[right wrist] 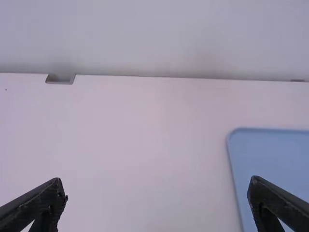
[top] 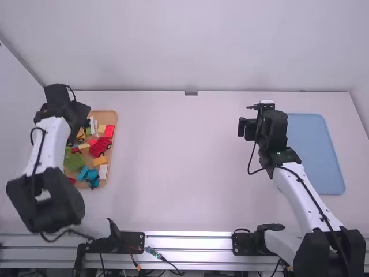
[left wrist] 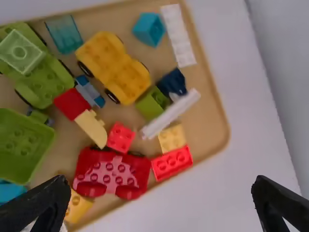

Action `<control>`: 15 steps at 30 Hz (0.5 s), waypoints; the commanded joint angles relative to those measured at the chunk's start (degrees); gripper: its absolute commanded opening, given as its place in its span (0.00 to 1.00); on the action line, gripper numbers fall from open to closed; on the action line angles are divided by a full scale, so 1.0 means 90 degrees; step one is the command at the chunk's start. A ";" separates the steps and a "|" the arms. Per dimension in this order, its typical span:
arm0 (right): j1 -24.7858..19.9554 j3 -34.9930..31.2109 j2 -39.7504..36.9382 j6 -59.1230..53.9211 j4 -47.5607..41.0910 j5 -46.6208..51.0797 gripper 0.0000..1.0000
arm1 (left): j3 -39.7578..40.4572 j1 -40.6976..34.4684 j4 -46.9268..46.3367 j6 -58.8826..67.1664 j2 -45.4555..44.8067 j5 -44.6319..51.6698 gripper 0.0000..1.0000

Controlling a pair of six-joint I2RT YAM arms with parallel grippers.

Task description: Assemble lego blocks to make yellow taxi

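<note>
My left gripper [top: 78,118] hangs over the far part of a tan tray [top: 113,115] of lego blocks. In the left wrist view that gripper [left wrist: 164,205] is open, its fingers wide apart with nothing held. Below it lie a yellow car base with black wheels [left wrist: 114,67], a red car base [left wrist: 111,173], green car pieces [left wrist: 48,79], a red brick [left wrist: 172,163], a light yellow brick [left wrist: 172,138] and a tilted white piece [left wrist: 170,114]. My right gripper [top: 249,128] is above the table, left of the blue tray; in the right wrist view the gripper [right wrist: 157,205] is open and holds nothing.
A blue tray [top: 316,153] lies flat at the right side of the white table [top: 179,161]. The back wall stands along the table's far edge, with a small grey bracket [top: 191,93] at its middle. The left arm reaches past the tan tray's left side.
</note>
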 commanded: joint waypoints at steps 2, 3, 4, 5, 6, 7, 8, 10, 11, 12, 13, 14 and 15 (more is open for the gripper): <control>0.0015 0.0117 0.0006 0.0015 -0.0002 0.0019 0.99 | 0.1516 0.0345 -0.0745 -0.0409 0.1316 0.0393 0.99; 0.0019 0.0117 0.0006 0.0012 -0.0005 0.0017 0.99 | 0.1902 0.0415 -0.0969 -0.0603 0.1671 0.0385 0.99; 0.0017 0.0117 0.0006 0.0015 -0.0005 0.0017 0.99 | 0.2298 0.0495 -0.1177 -0.0868 0.2042 0.0366 0.99; 0.0012 0.0117 0.0006 0.0012 -0.0010 0.0015 0.99 | 0.2596 0.0561 -0.1328 -0.1111 0.2336 0.0397 0.99; 0.0010 0.0117 0.0006 0.0012 -0.0024 0.0019 0.99 | 0.2975 0.0639 -0.1508 -0.1397 0.2727 0.0507 0.99; 0.0012 0.0117 0.0006 0.0010 -0.0029 0.0019 0.99 | 0.3121 0.0670 -0.1571 -0.1494 0.2883 0.0572 0.99; 0.0012 0.0117 0.0006 0.0012 -0.0032 0.0017 0.99 | 0.3340 0.0721 -0.1656 -0.1565 0.3130 0.0735 0.99; 0.0012 0.0117 0.0006 0.0015 -0.0032 0.0017 0.99 | 0.3750 0.0826 -0.1828 -0.1667 0.3633 0.1177 0.99; 0.0012 0.0117 0.0006 0.0012 -0.0029 0.0017 0.99 | 0.3966 0.0894 -0.1921 -0.1667 0.3959 0.1459 1.00; 0.0012 0.0117 0.0006 0.0012 -0.0029 0.0017 0.99 | 0.4034 0.0916 -0.1947 -0.1667 0.4065 0.1561 1.00; 0.0012 0.0117 0.0006 0.0012 -0.0029 0.0015 0.99 | 0.4117 0.0950 -0.1947 -0.1669 0.4265 0.1714 0.99; 0.0012 0.0117 0.0006 0.0015 -0.0032 0.0019 0.99 | 0.4148 0.0991 -0.1952 -0.1817 0.4442 0.1774 0.97; 0.0012 0.0117 0.0006 0.0012 -0.0041 0.0019 0.99 | 0.4143 0.1010 -0.1981 -0.1912 0.4512 0.1774 0.95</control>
